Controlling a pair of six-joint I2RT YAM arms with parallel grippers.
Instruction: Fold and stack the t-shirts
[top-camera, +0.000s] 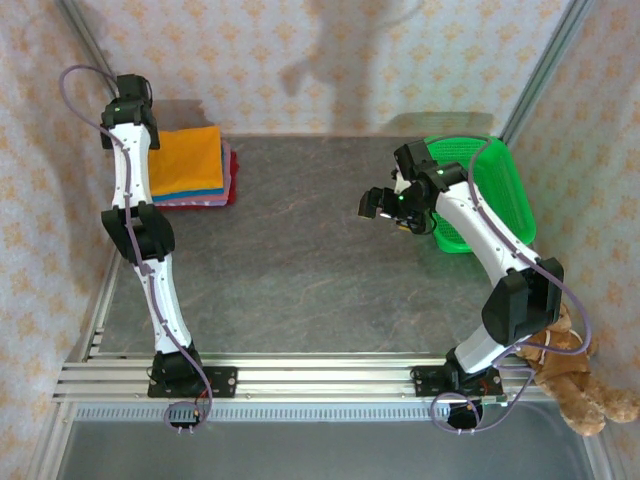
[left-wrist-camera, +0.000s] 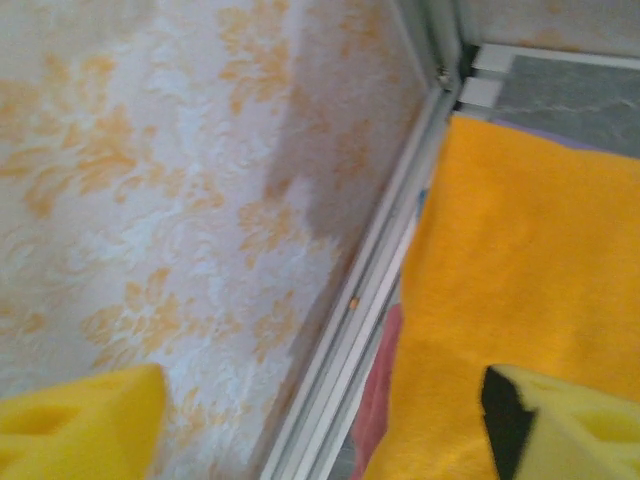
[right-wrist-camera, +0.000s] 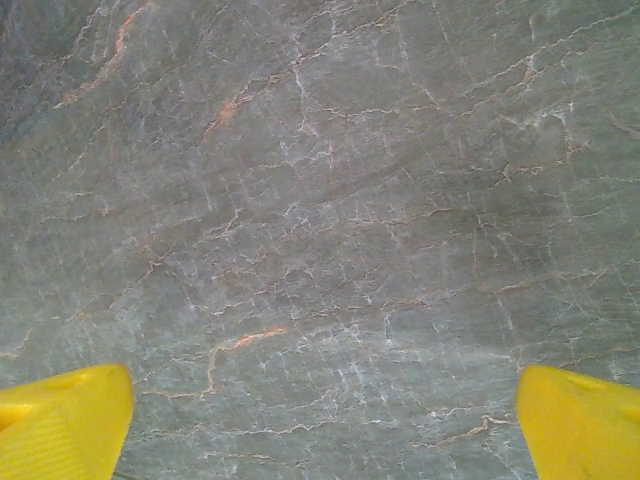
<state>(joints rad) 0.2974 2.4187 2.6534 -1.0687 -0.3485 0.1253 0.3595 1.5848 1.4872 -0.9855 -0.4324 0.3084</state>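
Left gripper (left-wrist-camera: 325, 425) hangs apart and empty by the orange shirt (left-wrist-camera: 520, 250) topping the folded stack (top-camera: 195, 170). Right gripper (right-wrist-camera: 320, 425) wide apart over the table (right-wrist-camera: 320, 200).

Even bright light; faint shadows on wall (top-camera: 330, 60); left wrist view blurred.
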